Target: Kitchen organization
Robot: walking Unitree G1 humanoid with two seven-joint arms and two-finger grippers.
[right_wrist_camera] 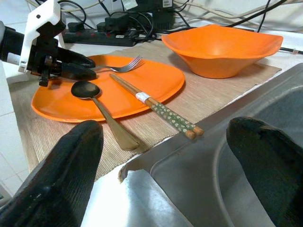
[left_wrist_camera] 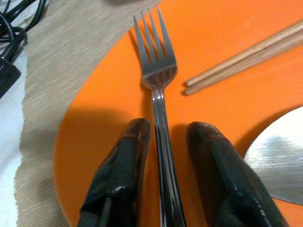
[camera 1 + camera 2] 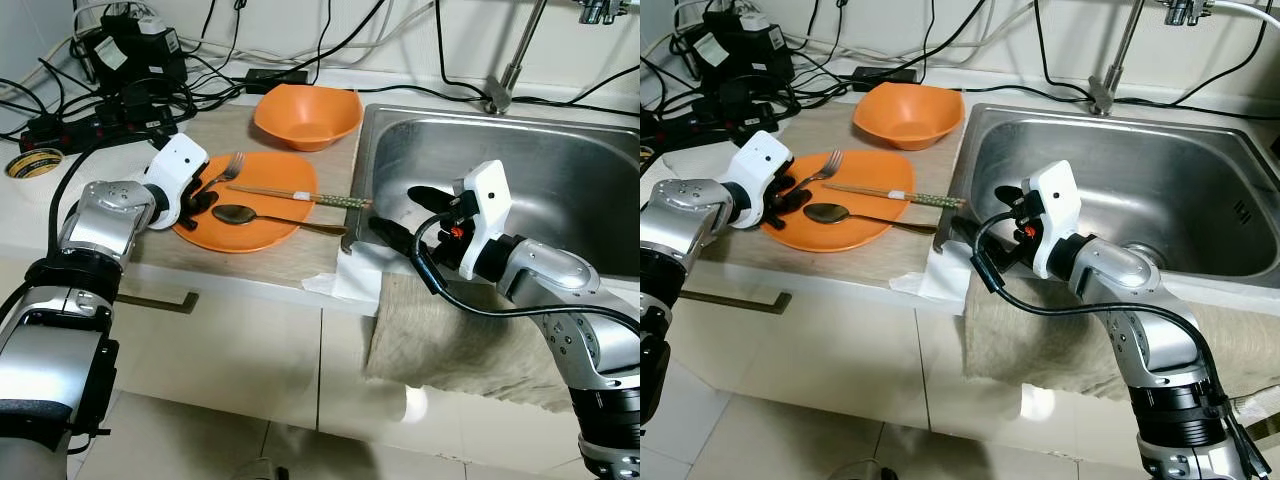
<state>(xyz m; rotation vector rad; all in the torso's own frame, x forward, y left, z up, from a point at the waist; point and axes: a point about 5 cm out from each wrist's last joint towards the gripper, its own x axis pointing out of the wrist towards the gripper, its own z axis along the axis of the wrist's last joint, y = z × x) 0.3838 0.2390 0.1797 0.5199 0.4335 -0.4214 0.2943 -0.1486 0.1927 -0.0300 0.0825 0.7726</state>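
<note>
An orange plate (image 3: pixel 262 230) lies on a woven mat, carrying a fork (image 3: pixel 228 170), a spoon (image 3: pixel 235 214) and a pair of chopsticks (image 3: pixel 290 195). My left gripper (image 3: pixel 203 200) rests low on the plate's left side. It is open, its two fingers straddling the fork (image 2: pixel 155 71) handle, one finger (image 2: pixel 128 156) nearly touching it. An orange bowl (image 3: pixel 307 115) stands behind the plate. My right gripper (image 3: pixel 412 215) hovers open and holding nothing over the front left corner of the steel sink (image 3: pixel 560 170), its fingers pointing toward the plate (image 1: pixel 156 80).
A beige cloth (image 3: pixel 450 340) hangs over the counter front below the sink, beside white paper (image 3: pixel 355 275). A power strip, black boxes and tangled cables (image 3: pixel 100 110) crowd the back left. A tape roll (image 3: pixel 33 162) lies at far left. The faucet (image 3: pixel 505 80) rises behind the sink.
</note>
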